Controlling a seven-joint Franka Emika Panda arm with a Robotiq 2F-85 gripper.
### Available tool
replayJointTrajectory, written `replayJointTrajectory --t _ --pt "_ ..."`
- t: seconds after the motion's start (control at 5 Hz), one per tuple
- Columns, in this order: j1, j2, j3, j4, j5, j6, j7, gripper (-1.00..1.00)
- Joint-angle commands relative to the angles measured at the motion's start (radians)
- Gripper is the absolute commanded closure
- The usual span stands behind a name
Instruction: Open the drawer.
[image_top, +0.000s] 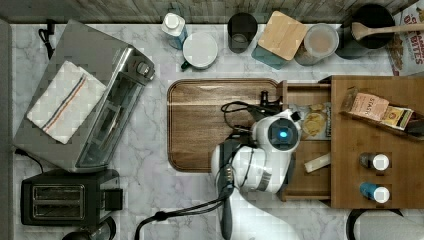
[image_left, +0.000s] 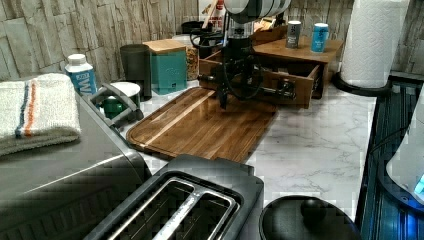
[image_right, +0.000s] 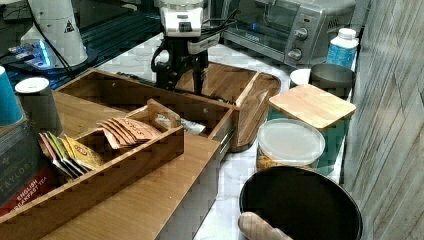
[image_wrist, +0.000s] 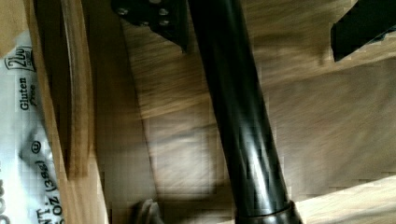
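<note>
The drawer (image_top: 306, 186) of the bamboo box cabinet (image_top: 380, 142) stands pulled out over the edge of the dark cutting board (image_top: 210, 125). Snack packets lie inside it. In the left view the drawer front (image_left: 300, 85) carries the black bar handle (image_left: 280, 92). My gripper (image_right: 181, 85) hangs straight down at the drawer front. In the wrist view the handle (image_wrist: 243, 130) runs between the two fingertips, close against one finger (image_wrist: 156, 18), with a clear gap to the other (image_wrist: 362, 25). The gripper (image_wrist: 259, 25) is open around the bar.
A toaster oven (image_top: 85, 100) with a folded towel and a black toaster (image_top: 65, 200) fill the top view's left. Jars, a bottle and canisters (image_top: 282, 37) line the back wall. A paper towel roll (image_left: 372, 42) stands beside the cabinet. Tea packets and two tins sit on the cabinet top.
</note>
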Motion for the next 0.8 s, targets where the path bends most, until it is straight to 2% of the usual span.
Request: replayJointTrajectory --t 0.2,0.4,0.8 --pt "0.218 -0.089 0.194 -0.005 0.011 -0.028 0.124 -1.00" --pt "0.243 -0.123 0.191 -0.017 -0.021 -0.018 0.172 -1.00" --pt "0.225 -0.123 0.210 -0.017 -0.025 -0.019 0.175 -1.00"
